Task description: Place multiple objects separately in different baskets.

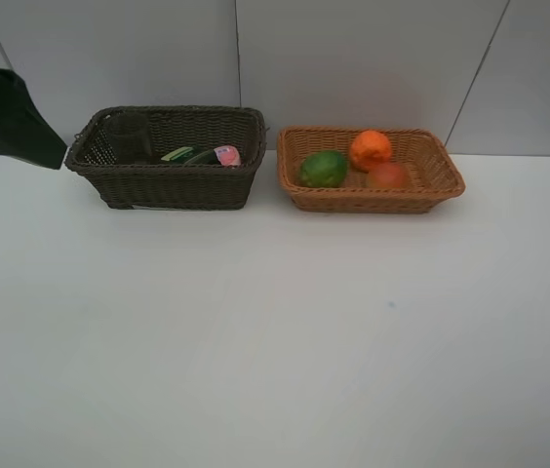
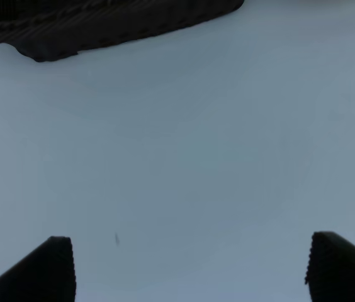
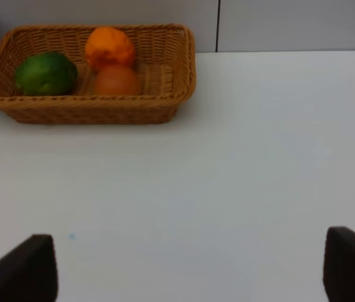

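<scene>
Exterior high: the dark basket point(image 1: 168, 185) holds cup, flat bottle and pink bottle point(image 1: 226, 155); the tan basket point(image 1: 371, 198) holds the green fruit point(image 1: 323, 169), orange point(image 1: 371, 148) and red fruit point(image 1: 388, 175). Sorting looks finished; next calls only for parking the arms. White counter point(image 1: 275, 341), pale wall. Left wrist: fingers point(image 2: 51, 267) apart, empty. Right wrist: fingers point(image 3: 33, 267) apart, empty

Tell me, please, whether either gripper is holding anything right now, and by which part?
Nothing is held. The left gripper and the right gripper both stand open over the bare table, with nothing between their fingers.
</scene>
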Action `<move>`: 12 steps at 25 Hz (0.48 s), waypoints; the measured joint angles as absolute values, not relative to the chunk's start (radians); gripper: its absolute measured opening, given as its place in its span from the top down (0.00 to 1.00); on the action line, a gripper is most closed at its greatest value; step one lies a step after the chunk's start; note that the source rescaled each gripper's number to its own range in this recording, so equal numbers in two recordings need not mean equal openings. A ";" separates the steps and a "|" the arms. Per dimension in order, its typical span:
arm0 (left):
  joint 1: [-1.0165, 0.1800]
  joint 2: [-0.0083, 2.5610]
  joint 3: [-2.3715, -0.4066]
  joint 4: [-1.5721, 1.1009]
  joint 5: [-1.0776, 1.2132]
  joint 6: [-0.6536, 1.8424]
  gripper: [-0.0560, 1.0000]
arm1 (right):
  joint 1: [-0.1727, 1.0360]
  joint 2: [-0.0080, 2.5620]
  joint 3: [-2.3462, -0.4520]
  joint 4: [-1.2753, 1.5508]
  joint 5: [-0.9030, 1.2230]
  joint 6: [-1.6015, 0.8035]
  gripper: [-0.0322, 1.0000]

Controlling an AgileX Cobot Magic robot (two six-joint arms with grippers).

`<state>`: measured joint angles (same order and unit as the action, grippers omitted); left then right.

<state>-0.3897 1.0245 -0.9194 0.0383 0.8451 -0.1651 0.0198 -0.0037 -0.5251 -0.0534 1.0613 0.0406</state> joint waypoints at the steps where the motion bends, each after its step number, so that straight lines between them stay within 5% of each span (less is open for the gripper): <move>1: -0.390 0.963 -0.893 0.034 0.845 -0.165 0.05 | 0.020 -0.004 -0.525 -0.053 1.061 0.041 0.12; 12: -0.390 0.530 -0.792 0.028 1.085 -0.147 0.05 | 0.020 -0.004 -0.525 -0.052 1.061 0.041 0.12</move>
<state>-0.3897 0.5300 -0.7922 0.0275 1.0847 -0.1474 0.0198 -0.0037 -0.5251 -0.0525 1.0613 0.0406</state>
